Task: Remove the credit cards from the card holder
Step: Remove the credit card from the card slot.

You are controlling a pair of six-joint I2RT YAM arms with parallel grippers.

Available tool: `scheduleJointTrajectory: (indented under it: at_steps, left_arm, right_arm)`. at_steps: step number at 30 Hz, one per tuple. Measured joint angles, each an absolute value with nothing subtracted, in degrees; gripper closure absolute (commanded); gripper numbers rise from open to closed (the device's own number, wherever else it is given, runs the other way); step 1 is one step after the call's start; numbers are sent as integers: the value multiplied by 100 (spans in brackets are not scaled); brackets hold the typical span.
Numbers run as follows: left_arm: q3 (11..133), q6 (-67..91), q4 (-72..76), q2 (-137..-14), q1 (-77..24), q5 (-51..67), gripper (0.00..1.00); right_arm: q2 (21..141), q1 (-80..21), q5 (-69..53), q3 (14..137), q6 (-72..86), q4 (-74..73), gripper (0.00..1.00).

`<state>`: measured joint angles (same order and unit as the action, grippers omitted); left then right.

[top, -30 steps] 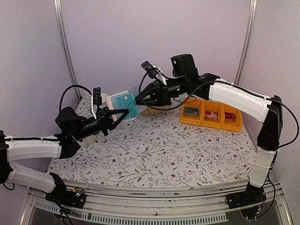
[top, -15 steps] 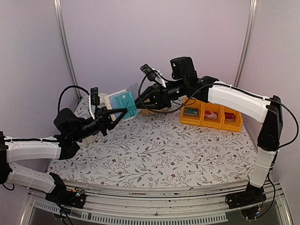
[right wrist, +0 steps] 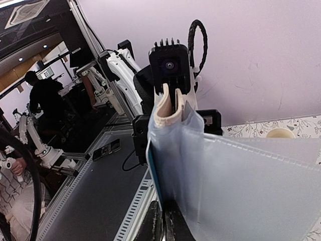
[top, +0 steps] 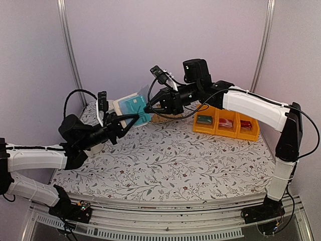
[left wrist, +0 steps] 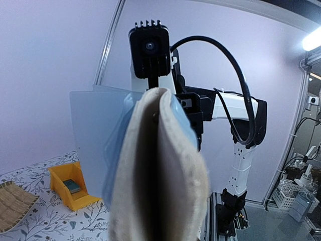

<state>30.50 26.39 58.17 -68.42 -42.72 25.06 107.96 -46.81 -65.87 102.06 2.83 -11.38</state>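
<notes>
Two pinches on card holder [top: 120, 106], left tool [top: 131, 120] and right tool [top: 149, 107]; blue card [top: 135, 107] half-hidden.

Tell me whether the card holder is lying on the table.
No, the card holder is up in the air above the table, pinched by the left gripper and the right gripper.
</notes>
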Motion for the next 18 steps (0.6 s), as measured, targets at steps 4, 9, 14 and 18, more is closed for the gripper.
scheduleJointTrajectory:
  at_steps: [4,9,14,18]
  left_arm:
    - [3050,2639,5826,-6840,-4298,2510,100]
    - [3050,2622,5782,-6838,-4353,2504,76]
    - [3050,2604,5666,-6838,-4397,2499,86]
    - [3050,2648,5677,-6840,-4414,2504,77]
  right_arm:
    - [10785,-4681,-6650,10200,154,-1140,97]
    - [10678,-4689,-6639,10044,102,-1157,98]
    - [10508,-4687,-6530,9815,99,-1205,98]
    - [10471,-4652,-6425,9815,97,-1267,98]
